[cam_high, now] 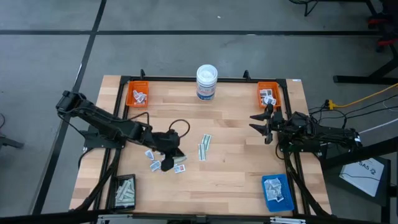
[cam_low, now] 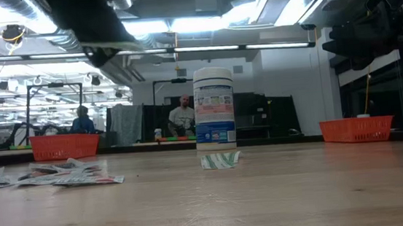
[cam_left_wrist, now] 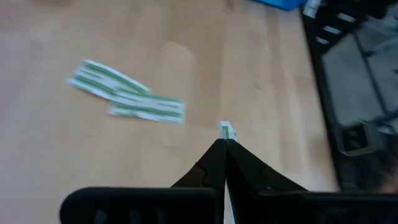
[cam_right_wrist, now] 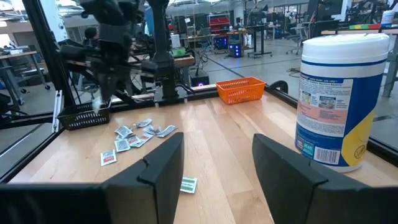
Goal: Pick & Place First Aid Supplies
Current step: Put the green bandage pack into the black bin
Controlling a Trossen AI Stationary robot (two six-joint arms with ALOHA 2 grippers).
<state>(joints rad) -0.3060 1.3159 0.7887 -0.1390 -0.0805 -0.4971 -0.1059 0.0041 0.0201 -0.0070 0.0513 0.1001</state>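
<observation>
Left gripper [cam_left_wrist: 224,144], clenched on one thin strip [cam_left_wrist: 226,131] above the packets [cam_high: 163,160] at seven o'clock, may drop it because only the edge is pinched

Tub [cam_low: 213,108] at middle of back edge — packets [cam_low: 46,175] left, orange trays [cam_low: 65,146] on either side

High cam straight down, low cam level at tabletop, wrist cams close, all share table [cam_high: 230,168].
</observation>
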